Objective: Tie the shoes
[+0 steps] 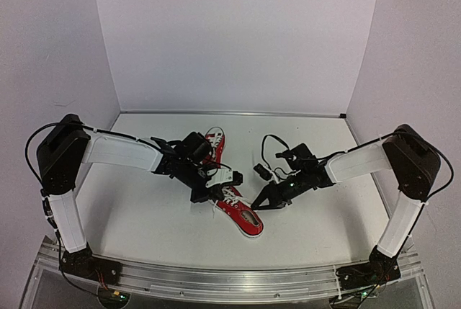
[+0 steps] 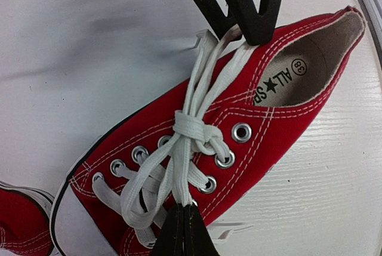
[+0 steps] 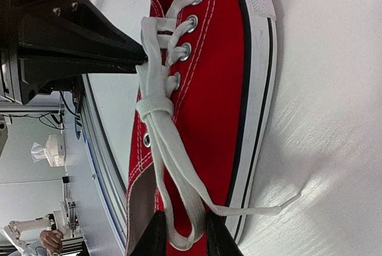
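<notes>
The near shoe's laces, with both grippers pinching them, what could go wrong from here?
1. The left gripper pinches only a thin strand of the laces. A hard pull could slip it free and leave the knot loose.
2. Nothing pins the near shoe, so the right gripper, pulling on its loop, may drag or tip the shoe toward the rail at the table's near edge.

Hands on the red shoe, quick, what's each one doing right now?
Left hand: closed, pinching the lace.
Right hand: closed on a loop of that lace.
</notes>
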